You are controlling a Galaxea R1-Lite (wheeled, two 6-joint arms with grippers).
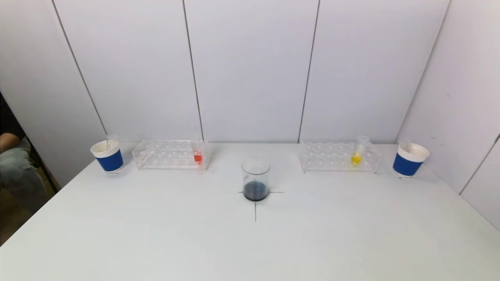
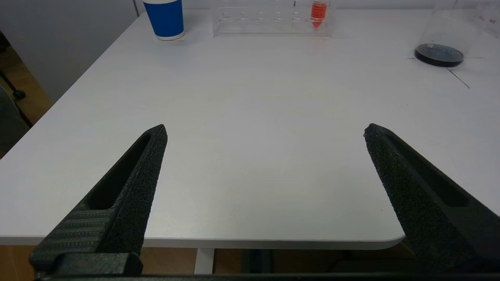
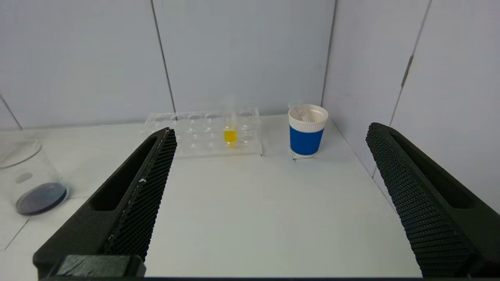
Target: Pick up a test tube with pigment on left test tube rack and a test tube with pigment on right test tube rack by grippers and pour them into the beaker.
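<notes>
A tube of orange-red pigment (image 1: 198,155) stands at the right end of the clear left rack (image 1: 164,154); it also shows in the left wrist view (image 2: 318,11). A tube of yellow pigment (image 1: 357,156) stands in the clear right rack (image 1: 332,157); it also shows in the right wrist view (image 3: 230,134). A glass beaker (image 1: 256,178) with dark liquid at its bottom stands mid-table on a drawn cross. My left gripper (image 2: 265,130) is open and empty near the table's front edge. My right gripper (image 3: 269,130) is open and empty, well short of the right rack. Neither gripper shows in the head view.
A blue-and-white paper cup (image 1: 108,156) stands left of the left rack, another (image 1: 408,160) right of the right rack; each holds an empty tube. White wall panels close the back and right side. The table's left edge drops to the floor.
</notes>
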